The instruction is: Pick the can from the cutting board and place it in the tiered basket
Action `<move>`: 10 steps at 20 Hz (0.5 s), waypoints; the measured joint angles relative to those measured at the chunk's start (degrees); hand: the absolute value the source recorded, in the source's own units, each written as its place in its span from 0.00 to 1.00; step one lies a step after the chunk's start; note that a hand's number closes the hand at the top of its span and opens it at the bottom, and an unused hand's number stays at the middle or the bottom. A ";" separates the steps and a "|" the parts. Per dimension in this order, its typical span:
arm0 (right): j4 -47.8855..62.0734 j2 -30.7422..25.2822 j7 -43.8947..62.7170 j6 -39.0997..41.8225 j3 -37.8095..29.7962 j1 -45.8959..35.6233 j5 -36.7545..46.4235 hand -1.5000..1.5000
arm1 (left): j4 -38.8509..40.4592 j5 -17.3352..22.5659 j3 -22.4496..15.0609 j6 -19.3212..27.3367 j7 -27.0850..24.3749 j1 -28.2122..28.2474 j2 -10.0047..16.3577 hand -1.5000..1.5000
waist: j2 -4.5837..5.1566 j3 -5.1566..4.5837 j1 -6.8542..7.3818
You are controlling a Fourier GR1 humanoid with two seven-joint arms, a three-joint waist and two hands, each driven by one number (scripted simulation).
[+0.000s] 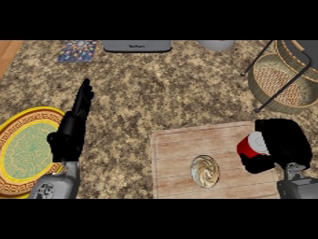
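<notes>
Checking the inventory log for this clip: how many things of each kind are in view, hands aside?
Can: 1
Cutting board: 1
Round patterned disc: 1
Plate: 1
Tiered basket: 1
Patterned square mat: 1
Grey box: 1
Grey rounded object, cut off: 1
Total: 8

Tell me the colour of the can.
The can is red with a white top; the head view shows it.
</notes>
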 measured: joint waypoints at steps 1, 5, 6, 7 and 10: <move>-2.19 0.06 0.98 1.05 -0.52 -0.39 -0.05 1.00 | 0.10 -0.21 -0.11 0.15 -0.35 0.30 -0.09 0.50 | 0.02 0.04 -0.05; -12.07 -0.60 3.21 5.65 -3.73 -1.85 -1.71 1.00 | 1.54 0.20 0.64 0.09 -1.34 -0.01 -0.08 0.50 | 0.04 0.09 -0.37; -14.52 -0.48 4.19 7.68 -4.20 -3.23 -2.00 1.00 | 1.73 0.06 0.52 0.13 -1.59 0.12 -0.14 0.50 | 0.03 0.09 -0.34; -16.10 -1.01 4.44 9.66 -5.79 -4.95 -2.99 1.00 | 1.04 0.21 0.42 -0.23 -1.25 0.55 0.06 0.50 | 0.03 0.09 -0.21; -21.54 -2.38 5.17 16.22 -10.90 -9.42 -6.70 1.00 | 0.77 0.24 0.68 -0.44 -0.52 0.14 0.40 0.50 | 0.03 0.10 -0.21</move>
